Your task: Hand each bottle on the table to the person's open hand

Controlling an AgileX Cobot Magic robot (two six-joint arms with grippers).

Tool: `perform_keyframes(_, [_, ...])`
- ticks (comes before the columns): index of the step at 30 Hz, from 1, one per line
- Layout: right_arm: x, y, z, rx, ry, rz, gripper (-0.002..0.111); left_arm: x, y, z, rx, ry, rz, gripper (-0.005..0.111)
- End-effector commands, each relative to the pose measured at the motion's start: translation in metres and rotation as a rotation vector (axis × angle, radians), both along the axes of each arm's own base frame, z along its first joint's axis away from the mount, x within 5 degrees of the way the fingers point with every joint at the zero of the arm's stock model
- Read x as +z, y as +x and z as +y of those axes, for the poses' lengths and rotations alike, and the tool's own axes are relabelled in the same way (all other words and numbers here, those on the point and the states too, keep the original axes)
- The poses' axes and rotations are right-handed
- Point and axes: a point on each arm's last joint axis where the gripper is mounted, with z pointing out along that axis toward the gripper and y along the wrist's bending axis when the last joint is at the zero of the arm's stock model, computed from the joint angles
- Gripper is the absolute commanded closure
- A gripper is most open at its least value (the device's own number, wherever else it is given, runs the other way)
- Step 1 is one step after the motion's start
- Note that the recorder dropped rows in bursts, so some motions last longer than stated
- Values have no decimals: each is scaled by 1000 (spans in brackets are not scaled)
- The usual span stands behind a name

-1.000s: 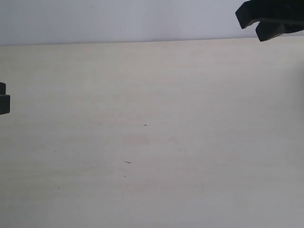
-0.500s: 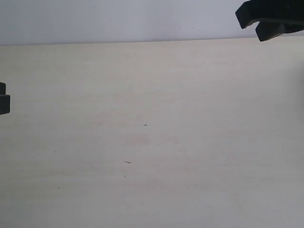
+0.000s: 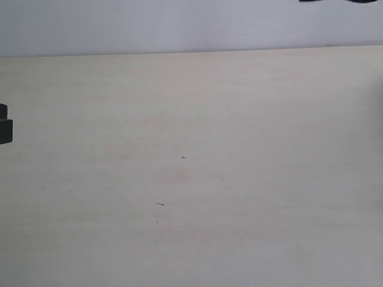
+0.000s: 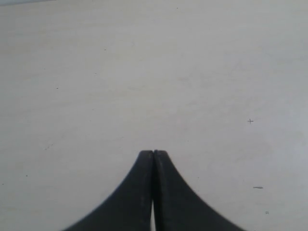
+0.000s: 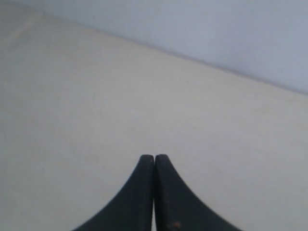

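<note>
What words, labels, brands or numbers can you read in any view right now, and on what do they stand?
None readable.
The table carries no print, only a tiny cross-shaped speck and a short dark dash.
The left gripper and right gripper are plain black.
No bottle label is in view.

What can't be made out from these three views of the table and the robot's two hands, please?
- Wrist views: left hand and right hand show only shut fingertips; the frame edge cuts the rest.
- Exterior view: left edge cuts the left hand; right hand is a sliver at the top edge.
- Bottles: none in any view.
</note>
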Motion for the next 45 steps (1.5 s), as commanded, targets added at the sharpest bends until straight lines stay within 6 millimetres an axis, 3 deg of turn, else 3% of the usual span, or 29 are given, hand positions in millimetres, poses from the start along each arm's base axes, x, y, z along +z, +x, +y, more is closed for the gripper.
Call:
perform_keyframes(1, [7,-35,-29,-79,180,-140,108,0,0,0,2,-11,-9,107])
perform_keyframes(9, [-12,-96,-81,-171,357,-342,108,0,0,0,2,-11,-9,107])
perform_keyframes(17, [-52,-125,-105,-164,333,-587,108,0,0,0,2,-11,-9,107])
perform_keyframes(22, [-76,-130,-111,-164,224,-668,108,0,0,0,2,-11,-9,107])
perform_keyframes(28, [-100,-130,-114,-178,164,-607,108,0,0,0,2,-11,-9,107])
perform_keyframes(45, [-144,-121,-106,-171,175,-494,108,0,0,0,2,-11,-9,107])
